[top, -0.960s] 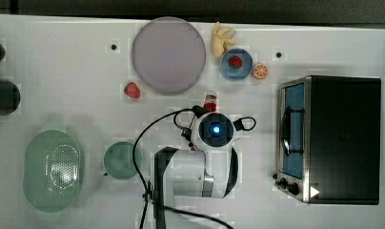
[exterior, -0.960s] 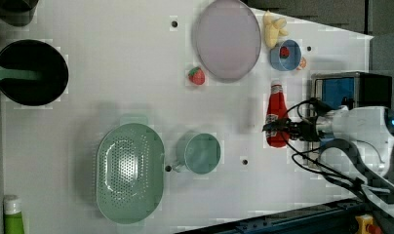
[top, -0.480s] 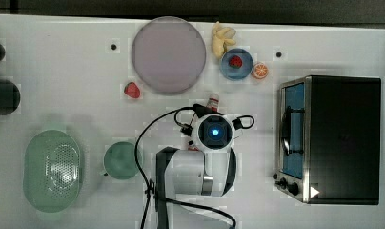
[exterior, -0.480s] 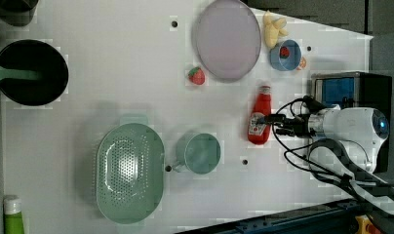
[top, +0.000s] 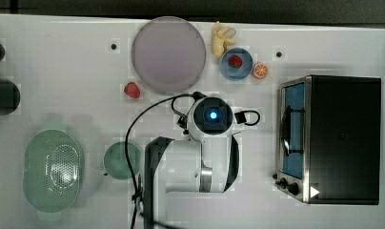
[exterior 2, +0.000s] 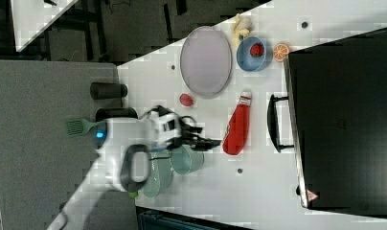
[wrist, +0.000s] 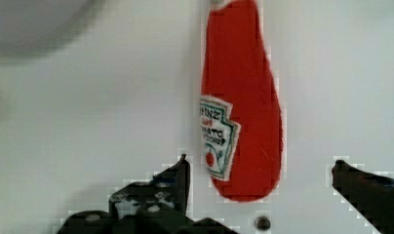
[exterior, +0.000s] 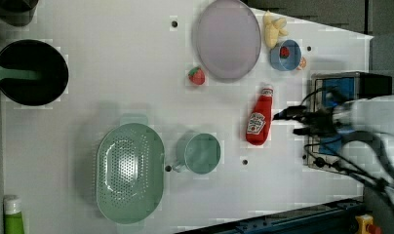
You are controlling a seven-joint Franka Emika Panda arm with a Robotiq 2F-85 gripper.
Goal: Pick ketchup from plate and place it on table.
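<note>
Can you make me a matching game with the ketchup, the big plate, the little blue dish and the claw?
Things:
1. ketchup
2. plate
3. blue dish
4. claw

States:
A. open, holding nothing
B. bare, nothing on it
C. lying flat on the white table
D. has a small red piece inside

Pairs: 1-C, 2-B, 3-D, 4-A

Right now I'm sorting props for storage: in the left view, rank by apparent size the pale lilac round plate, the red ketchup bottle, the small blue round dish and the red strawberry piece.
1. Pale lilac round plate
2. Red ketchup bottle
3. Small blue round dish
4. Red strawberry piece
</note>
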